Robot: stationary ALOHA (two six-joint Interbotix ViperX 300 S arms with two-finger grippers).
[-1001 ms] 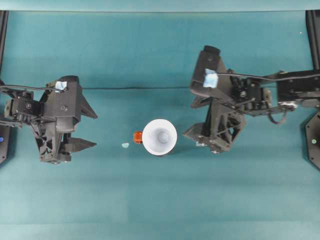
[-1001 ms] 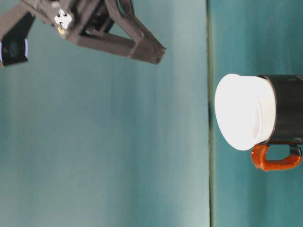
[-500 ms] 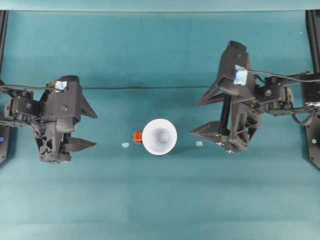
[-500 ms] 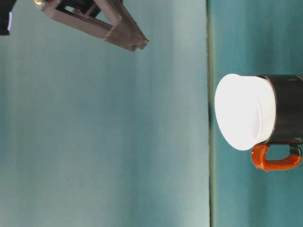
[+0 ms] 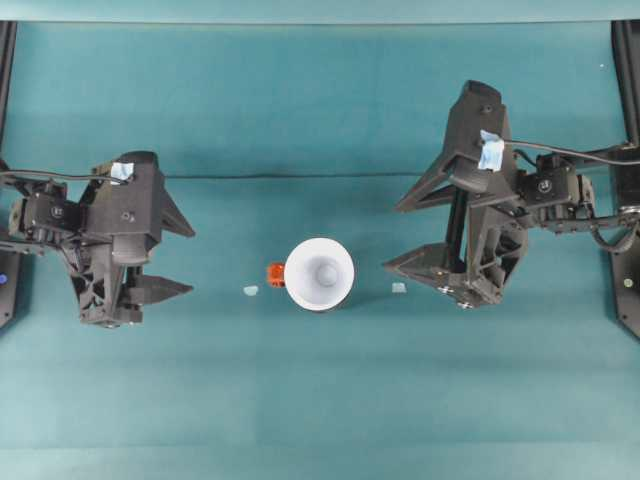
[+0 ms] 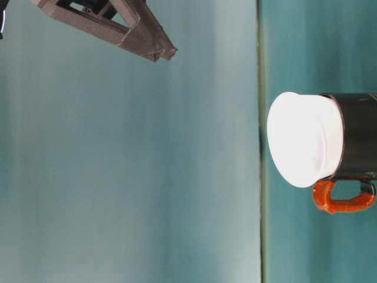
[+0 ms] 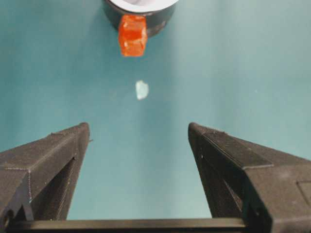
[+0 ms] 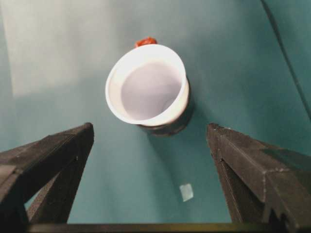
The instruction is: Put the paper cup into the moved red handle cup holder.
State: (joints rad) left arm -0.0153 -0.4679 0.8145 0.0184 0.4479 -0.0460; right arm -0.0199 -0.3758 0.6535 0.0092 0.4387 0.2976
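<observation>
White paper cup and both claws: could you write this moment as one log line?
white paper cup: seated in glossy black red-handled holder | left gripper: open, apart | right gripper: open, apart

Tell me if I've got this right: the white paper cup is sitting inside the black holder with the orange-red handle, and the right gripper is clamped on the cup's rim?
Not quite. The paper cup does sit in the red handle cup holder, but the right gripper is open and apart from it, as the overhead view shows.

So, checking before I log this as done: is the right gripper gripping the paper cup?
No, the right gripper is open and apart from the paper cup, which sits in the red handle cup holder.
</observation>
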